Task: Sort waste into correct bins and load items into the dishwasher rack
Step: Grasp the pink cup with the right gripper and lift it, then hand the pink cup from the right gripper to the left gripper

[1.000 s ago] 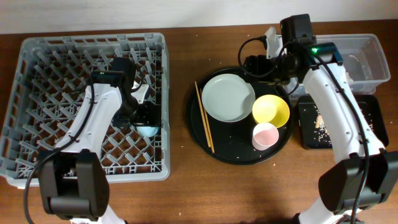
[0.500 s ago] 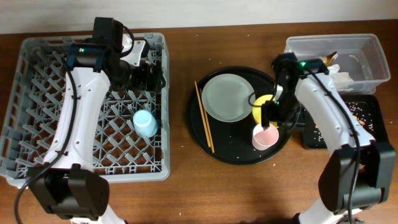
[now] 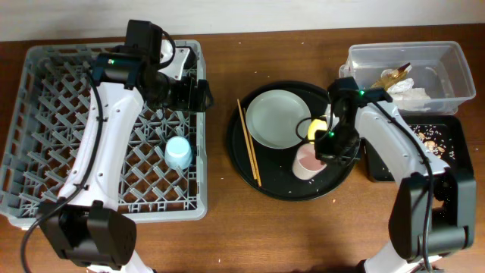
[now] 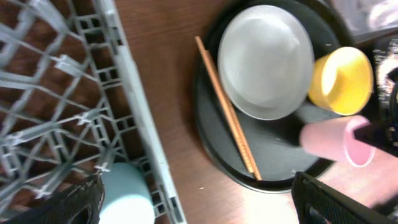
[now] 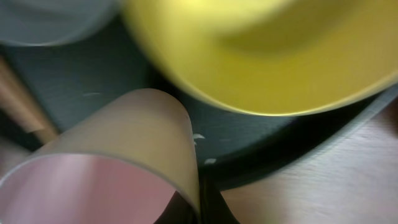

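Observation:
My right gripper [image 3: 327, 149] is shut on the rim of the pink cup [image 3: 306, 162], which tilts on the round black tray [image 3: 273, 184]. In the right wrist view the pink cup [image 5: 112, 168] has its wall pinched at my right gripper [image 5: 200, 210], under the yellow bowl [image 5: 267, 56]. The grey-green plate [image 3: 278, 119] and chopsticks [image 3: 248, 144] also lie on that tray. My left gripper [image 3: 201, 95] hangs open and empty over the right edge of the dishwasher rack [image 3: 45, 98]. A light-blue cup [image 3: 178, 152] lies in the rack.
The clear tub [image 3: 447, 57] at the back right holds white tissue [image 3: 414, 92] and a golden wrapper [image 3: 390, 76]. A black rectangular tray [image 3: 447, 163] with crumbs [image 3: 424, 133] sits in front of it. In the left wrist view the light-blue cup [image 4: 124, 196] rests beside the rack wall.
My right gripper has closed on the pink cup's rim and the cup has tipped toward the left. My left arm has shifted slightly right over the rack's edge.

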Controlling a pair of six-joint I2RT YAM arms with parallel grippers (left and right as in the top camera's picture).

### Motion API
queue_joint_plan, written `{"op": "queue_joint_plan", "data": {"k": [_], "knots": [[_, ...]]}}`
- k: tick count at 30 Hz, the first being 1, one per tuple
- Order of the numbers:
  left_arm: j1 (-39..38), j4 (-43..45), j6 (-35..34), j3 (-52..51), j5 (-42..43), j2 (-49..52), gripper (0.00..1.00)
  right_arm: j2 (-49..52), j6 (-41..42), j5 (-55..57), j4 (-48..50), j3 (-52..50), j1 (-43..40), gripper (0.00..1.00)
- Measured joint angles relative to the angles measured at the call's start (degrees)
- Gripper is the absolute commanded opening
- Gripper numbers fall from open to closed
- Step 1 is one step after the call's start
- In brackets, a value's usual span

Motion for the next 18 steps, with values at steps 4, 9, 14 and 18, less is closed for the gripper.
{"op": "queue_joint_plan", "data": {"k": [4,9,14,18], "knots": [[5.14,0.70,0.74,0.50,18.27,0.00,0.99,-9.14,-3.08,-17.42,8.59,6.73,-1.86,0.04],[10.64,5.20,6.78,0.94,56.11,0.00,0.99,-9.35,4.11,-44.65,46.64,8.13,-0.31,0.04],[10.54,6.21,7.82,1.07,66.25,0.00,0.99,-7.91,11.65,-52.85,61.27,7.72,7.61,0.04],[8.74,6.27,8.04,1.07,67.45,0.00,0.99,-7.34,12.96,-53.59,65.29,7.72,9.35,0.04]]}}
